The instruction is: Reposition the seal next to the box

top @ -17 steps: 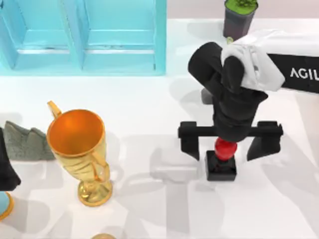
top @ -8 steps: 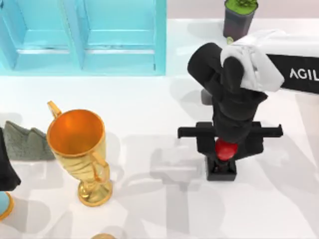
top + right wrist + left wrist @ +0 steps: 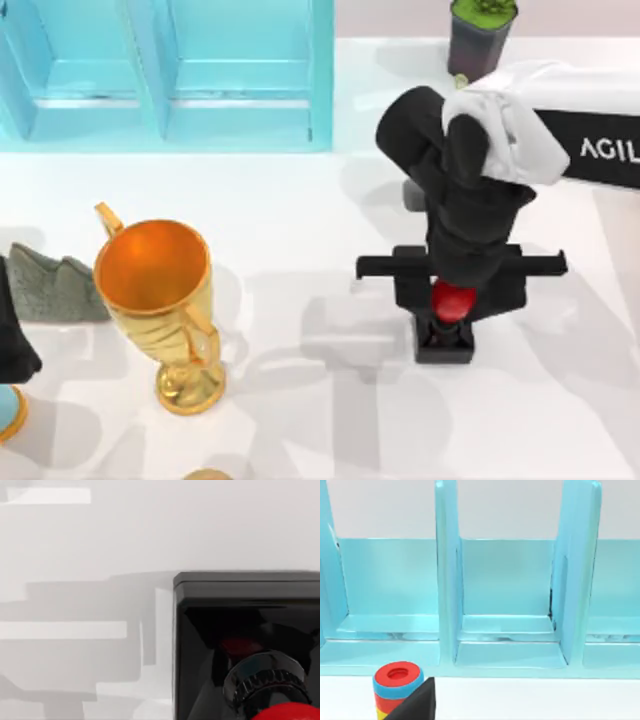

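The white worktop (image 3: pixel 300 200) carried everything. Along its far edge, on the left half, stood a light blue box (image 3: pixel 170 75) with upright dividers; in the left wrist view the same box (image 3: pixel 505 605) showed open compartments side by side. The right arm (image 3: pixel 560 140), black with a white cloth-like cover, reached in from the right side of the worktop. A big gold trophy (image 3: pixel 160 300) stood on the left part of the worktop, well apart from the arm. Beside it, at the left edge, lay a grey jagged object (image 3: pixel 55 285). A dark pot with a green plant (image 3: pixel 480 35) stood at the far edge, right of the box.

The right gripper (image 3: pixel 455 290) pointed down over the seal (image 3: pixel 447 320), right of the worktop's middle. Its jaws were closed in on the red knob from the left and the right, pinching it. The black square base stood on the worktop directly under them. In the right wrist view the seal (image 3: pixel 250 645) appeared with its base, dark ribbed neck and red knob.

The left arm (image 3: pixel 12 330) was parked at the left edge. I could not tell the state of its jaws. In the left wrist view a small stack of coloured rings (image 3: pixel 397 687) stood in front of the box.
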`<state>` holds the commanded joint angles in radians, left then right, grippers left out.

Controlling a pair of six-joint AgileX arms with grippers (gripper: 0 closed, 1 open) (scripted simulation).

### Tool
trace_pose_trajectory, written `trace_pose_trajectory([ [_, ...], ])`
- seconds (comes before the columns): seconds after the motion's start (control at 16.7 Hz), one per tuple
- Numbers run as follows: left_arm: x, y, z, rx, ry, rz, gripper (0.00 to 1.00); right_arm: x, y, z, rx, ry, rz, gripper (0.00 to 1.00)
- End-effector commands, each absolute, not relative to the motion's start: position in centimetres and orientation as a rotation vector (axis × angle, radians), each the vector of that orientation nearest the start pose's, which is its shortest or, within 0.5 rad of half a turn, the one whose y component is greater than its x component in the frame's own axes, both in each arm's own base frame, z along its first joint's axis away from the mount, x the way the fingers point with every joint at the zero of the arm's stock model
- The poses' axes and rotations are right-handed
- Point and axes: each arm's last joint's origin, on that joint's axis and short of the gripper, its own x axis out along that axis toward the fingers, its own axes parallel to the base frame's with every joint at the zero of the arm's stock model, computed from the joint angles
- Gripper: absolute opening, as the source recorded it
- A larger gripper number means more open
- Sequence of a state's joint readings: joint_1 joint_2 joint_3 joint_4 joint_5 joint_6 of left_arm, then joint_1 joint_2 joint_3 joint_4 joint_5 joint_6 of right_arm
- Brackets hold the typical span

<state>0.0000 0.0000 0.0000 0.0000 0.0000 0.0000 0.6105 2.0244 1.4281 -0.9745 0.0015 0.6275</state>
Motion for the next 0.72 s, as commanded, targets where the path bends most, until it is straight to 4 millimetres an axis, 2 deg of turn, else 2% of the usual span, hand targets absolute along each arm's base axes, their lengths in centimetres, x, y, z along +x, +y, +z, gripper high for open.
trace_pose_trajectory([
  [0.3, 10.6, -0.1, 16.0, 0.000, 0.000, 0.000, 1.00, 30.8, 21.9, 15.2, 0.011, 1.569, -0.009, 0.00],
  [0.72, 10.6, -0.1, 16.0, 0.000, 0.000, 0.000, 1.00, 30.8, 21.9, 19.8, 0.010, 1.572, -0.011, 0.00],
])
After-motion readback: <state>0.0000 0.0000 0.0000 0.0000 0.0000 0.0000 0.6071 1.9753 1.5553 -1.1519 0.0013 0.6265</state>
